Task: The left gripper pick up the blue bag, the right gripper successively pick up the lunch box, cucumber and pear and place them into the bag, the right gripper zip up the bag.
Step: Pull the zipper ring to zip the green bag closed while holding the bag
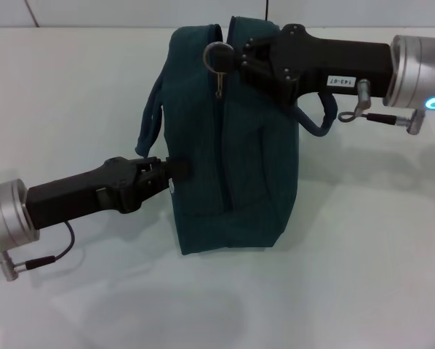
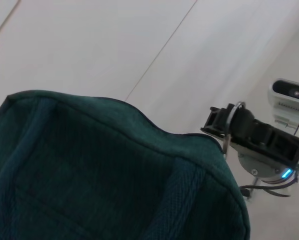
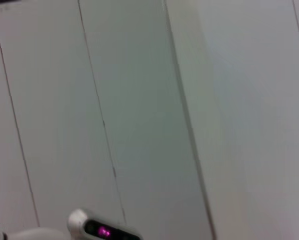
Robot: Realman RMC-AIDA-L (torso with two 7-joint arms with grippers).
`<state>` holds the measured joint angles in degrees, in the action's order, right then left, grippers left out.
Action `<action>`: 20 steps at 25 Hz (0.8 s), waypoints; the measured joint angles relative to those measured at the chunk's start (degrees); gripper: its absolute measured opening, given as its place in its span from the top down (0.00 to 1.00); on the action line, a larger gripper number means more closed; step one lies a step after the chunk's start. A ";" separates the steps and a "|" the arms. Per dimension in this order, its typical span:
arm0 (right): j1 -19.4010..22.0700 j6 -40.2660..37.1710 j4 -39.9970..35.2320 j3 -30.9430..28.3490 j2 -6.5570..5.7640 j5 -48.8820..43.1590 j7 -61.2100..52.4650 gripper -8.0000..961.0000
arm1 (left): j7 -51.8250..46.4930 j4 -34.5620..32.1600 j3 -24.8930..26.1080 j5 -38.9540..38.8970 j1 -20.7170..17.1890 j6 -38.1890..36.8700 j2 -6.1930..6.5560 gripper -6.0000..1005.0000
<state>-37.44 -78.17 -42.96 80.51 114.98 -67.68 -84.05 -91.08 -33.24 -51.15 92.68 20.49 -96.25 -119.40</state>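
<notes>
The blue bag (image 1: 239,160) stands upright on the white table, and its teal fabric (image 2: 89,165) fills the lower part of the left wrist view. My left gripper (image 1: 170,172) is at the bag's left side, shut on the fabric just below one loop handle (image 1: 150,120). My right gripper (image 1: 236,57) reaches in from the right at the bag's top, shut on the ring zip pull (image 1: 217,52). That same right gripper (image 2: 222,120) shows beyond the bag in the left wrist view. The lunch box, cucumber and pear are out of view.
The white table (image 1: 348,254) spreads around the bag. The second handle (image 1: 316,123) hangs under the right arm. The robot's white wrist camera (image 2: 292,95) shows on the right arm. In the right wrist view there are only pale wall panels and a small lit device (image 3: 102,231).
</notes>
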 joint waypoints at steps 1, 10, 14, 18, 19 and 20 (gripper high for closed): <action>-0.07 0.02 0.10 -0.17 -0.16 -0.01 -1.19 0.99 | 0.02 0.02 -0.04 0.00 -0.02 0.00 -0.01 0.94; -3.19 -0.02 7.72 -3.88 -1.19 -0.07 -5.36 0.99 | 2.76 1.07 -1.32 -0.05 -0.28 -1.94 -0.04 0.92; -3.65 0.53 9.33 -4.38 -1.44 -0.07 -4.91 0.99 | 4.11 2.13 -1.32 -0.07 -0.15 -3.27 -0.04 0.91; -3.82 2.42 9.48 -4.55 -1.62 -0.08 -4.37 0.99 | 5.50 2.79 -1.32 0.01 -0.66 -4.26 0.03 0.90; -3.83 2.92 9.49 -4.55 -1.64 -0.09 -4.16 0.99 | 5.96 2.97 -1.32 0.01 -0.88 -4.41 0.04 0.89; -3.86 3.34 9.49 -4.56 -1.66 -0.09 -3.90 0.99 | 6.21 3.06 -1.32 0.02 -1.07 -4.51 0.02 0.89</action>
<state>-41.30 -74.83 -33.46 75.95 113.32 -67.77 -87.95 -84.87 -30.18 -52.47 92.70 19.42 -100.76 -119.38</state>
